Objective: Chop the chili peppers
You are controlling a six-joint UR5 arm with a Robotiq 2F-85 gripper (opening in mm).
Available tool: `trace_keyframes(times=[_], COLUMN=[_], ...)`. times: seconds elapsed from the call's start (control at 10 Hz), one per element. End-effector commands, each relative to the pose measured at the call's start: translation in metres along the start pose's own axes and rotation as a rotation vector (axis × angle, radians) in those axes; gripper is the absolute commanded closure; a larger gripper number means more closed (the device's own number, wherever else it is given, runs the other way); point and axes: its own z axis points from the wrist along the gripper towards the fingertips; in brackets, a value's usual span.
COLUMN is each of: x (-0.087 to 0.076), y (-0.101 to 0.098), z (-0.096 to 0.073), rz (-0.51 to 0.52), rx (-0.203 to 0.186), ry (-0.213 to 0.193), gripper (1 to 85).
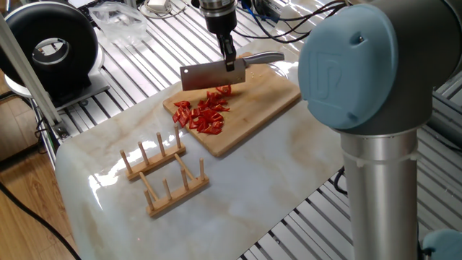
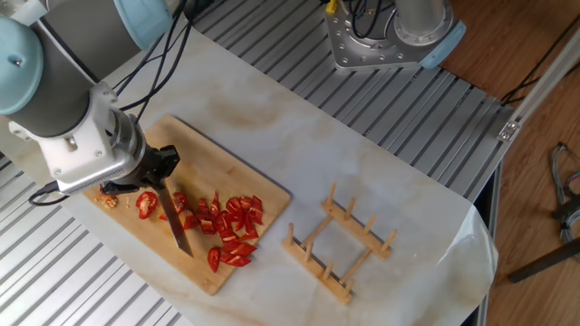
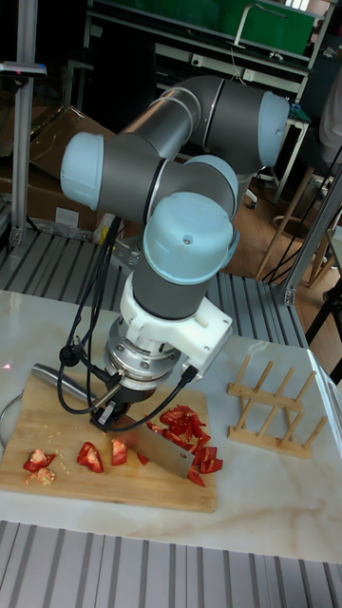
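With the jaws clamped on the cleaver (image 1: 211, 74), it should drop squarely through the larger chili peppers (image 2: 223, 223), staying over the cutting board (image 1: 267, 94).

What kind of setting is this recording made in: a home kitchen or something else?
Most likely a robotics lab or workshop, not a kitchen. The white marble-look tabletop sits on a ribbed aluminium frame, cables trail around it, and industrial metal shelving stands behind the arm in the tall fixed view.
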Motion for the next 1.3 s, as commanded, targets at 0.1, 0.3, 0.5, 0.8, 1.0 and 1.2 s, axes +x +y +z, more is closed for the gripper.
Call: trace_keyframes(times=[0.1,0.3,0.5,0.8,1.0,1.2], x=[-0.001,0.002,-0.006,-0.022,-0.043,-0.061], y=[0.001,0.004,0.002,0.009,0.013,0.003], z=[0.004,-0.005,-0.027,-0.046,-0.037,-0.034], rz=[0.04,0.059,0.1,0.124,0.137,0.17], rx=[-0.026,-0.012,0.077,0.15,0.104,0.129], ry=[-0.002,0.013,0.014,0.008,-0.043,-0.085], gripper=[84.3,84.3,84.3,84.3,84.3,84.3])
